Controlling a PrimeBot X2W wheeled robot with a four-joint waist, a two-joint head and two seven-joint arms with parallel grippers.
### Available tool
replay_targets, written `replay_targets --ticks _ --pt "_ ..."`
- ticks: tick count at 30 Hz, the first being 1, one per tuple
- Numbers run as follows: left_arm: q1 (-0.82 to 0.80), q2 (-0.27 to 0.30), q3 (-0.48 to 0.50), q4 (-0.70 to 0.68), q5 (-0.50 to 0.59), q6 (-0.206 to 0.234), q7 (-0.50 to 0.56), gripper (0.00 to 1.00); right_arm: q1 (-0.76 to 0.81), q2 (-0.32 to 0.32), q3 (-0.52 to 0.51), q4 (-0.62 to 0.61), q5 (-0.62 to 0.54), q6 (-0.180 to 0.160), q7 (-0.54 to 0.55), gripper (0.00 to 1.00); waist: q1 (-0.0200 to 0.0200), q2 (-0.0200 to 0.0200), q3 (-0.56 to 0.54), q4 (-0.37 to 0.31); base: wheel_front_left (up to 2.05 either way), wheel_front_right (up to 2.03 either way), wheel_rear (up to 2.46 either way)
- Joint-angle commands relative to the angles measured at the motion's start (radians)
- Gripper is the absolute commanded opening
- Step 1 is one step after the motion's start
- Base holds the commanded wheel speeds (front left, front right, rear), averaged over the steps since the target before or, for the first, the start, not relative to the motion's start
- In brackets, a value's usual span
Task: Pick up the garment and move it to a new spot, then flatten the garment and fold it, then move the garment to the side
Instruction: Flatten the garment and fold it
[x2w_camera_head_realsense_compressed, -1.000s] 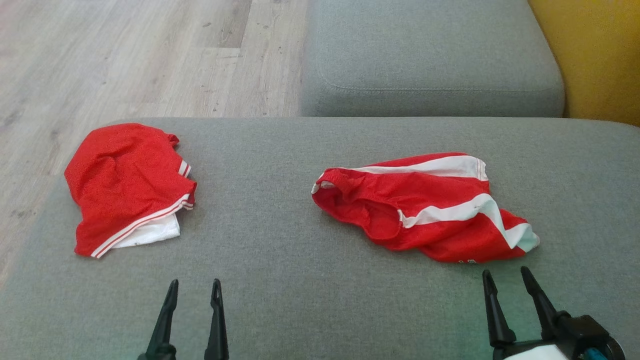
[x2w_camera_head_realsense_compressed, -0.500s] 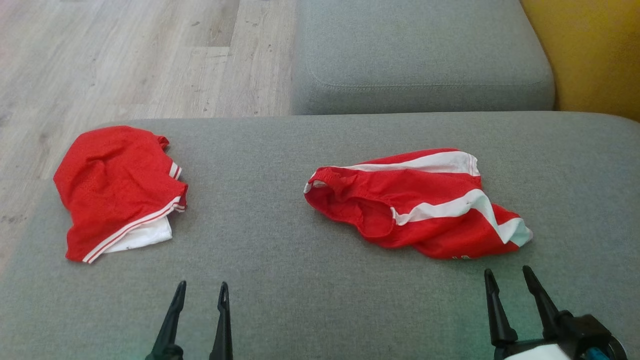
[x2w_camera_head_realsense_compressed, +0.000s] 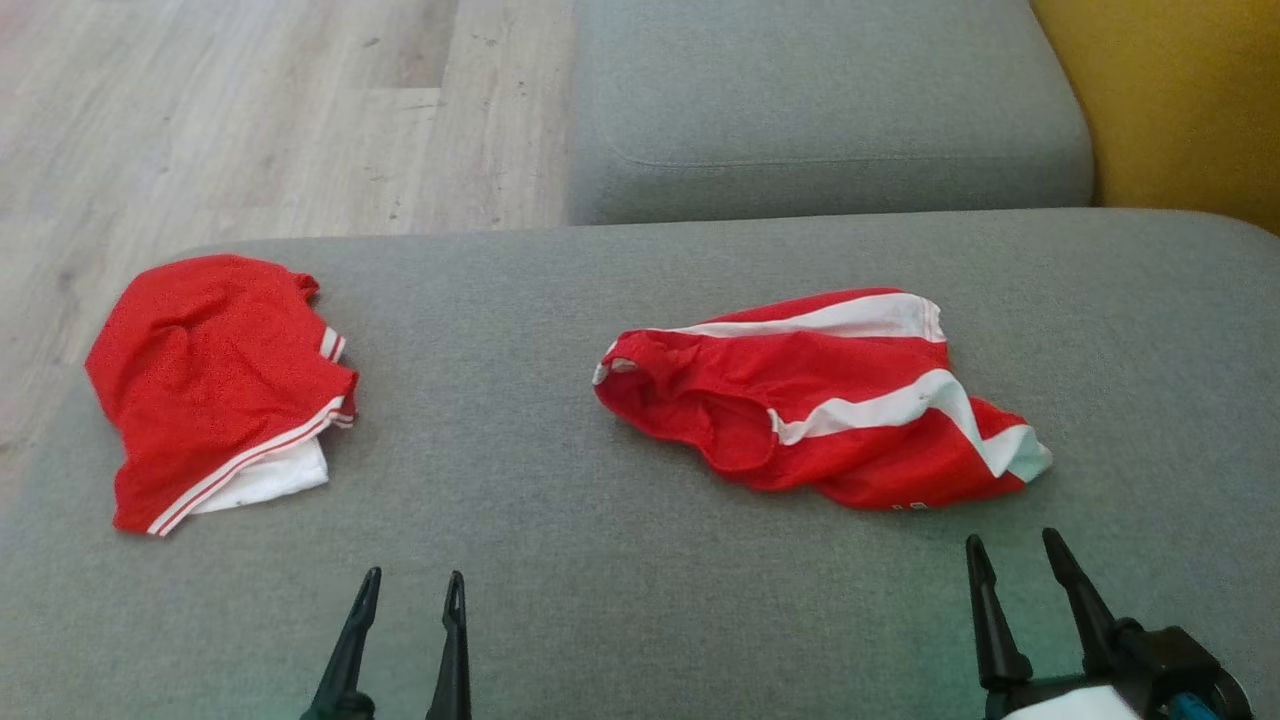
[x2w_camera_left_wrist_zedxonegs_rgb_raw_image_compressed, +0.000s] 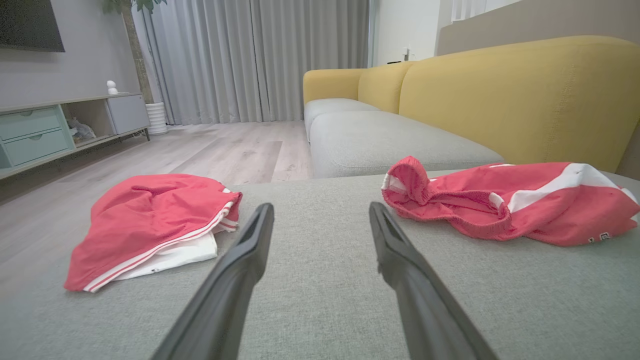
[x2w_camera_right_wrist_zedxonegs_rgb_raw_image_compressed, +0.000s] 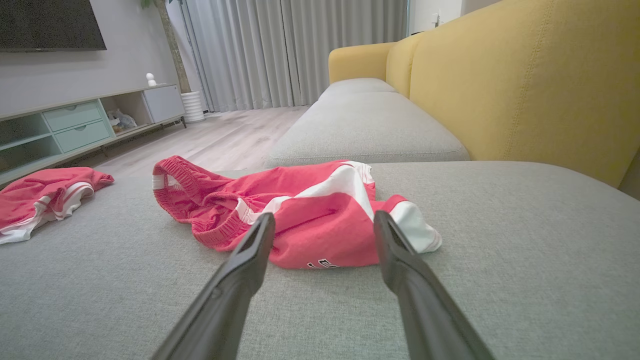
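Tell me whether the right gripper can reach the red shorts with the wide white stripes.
Probably yes. The right gripper is open and sits just short of the shorts. Only bare grey cushion lies between them, and nothing blocks the way.

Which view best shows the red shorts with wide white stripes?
Head view: the striped shorts lie whole, from above, on the grey cushion. Right wrist view: close but low, partly behind the jaws of the right gripper. Left wrist view: low, at its right edge.

grey seat cushion (x2w_camera_head_realsense_compressed: 560, 560), yellow backrest (x2w_camera_head_realsense_compressed: 1180, 100), wooden floor (x2w_camera_head_realsense_compressed: 250, 120)
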Motion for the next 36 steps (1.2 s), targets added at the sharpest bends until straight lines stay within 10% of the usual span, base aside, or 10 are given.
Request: replay_targets --ticks 1,9,16,24,35,36 --pt "-0.056 -0.008 0.025 -0.026 0.004 0.01 -0.01 1.0 -0.053 -0.008 0.028 -0.039 -0.004 0.003 -0.004 1.0 0.0 -0.0001 0.005 -0.01 0.0 0.0 0.0" --pt "-0.167 -0.008 -0.061 0.067 -0.113 -0.026 -0.01 1.0 -0.077 -0.008 0.07 -0.057 -0.017 0.003 -0.004 1.0 0.0 -0.0001 0.064 -0.094 0.0 0.0 0.0" --pt "-0.438 -0.008 -0.249 0.186 -0.392 -0.084 0.115 1.0 -0.134 -0.008 0.094 -0.077 -0.031 0.003 -0.004 1.0 0.0 -0.0001 0.176 -0.176 0.0 0.0 0.0" --pt "-0.699 -0.008 -0.409 0.289 -0.785 -0.053 0.369 1.0 -0.197 -0.008 0.102 -0.088 -0.026 0.003 -0.004 1.0 0.0 -0.0001 0.289 -0.262 0.0 0.0 0.0" --pt "-0.836 -0.009 -0.44 0.454 -0.88 -0.046 0.35 1.0 -0.225 -0.008 0.107 -0.092 -0.013 0.003 -0.004 1.0 0.0 -0.0001 0.328 -0.322 0.0 0.0 0.0" --pt "-0.843 -0.009 -0.442 0.469 -0.882 -0.051 0.343 0.62 -0.225 -0.008 0.106 -0.091 -0.013 0.003 -0.004 1.0 0.0 -0.0001 0.327 -0.323 0.0 0.0 0.0"
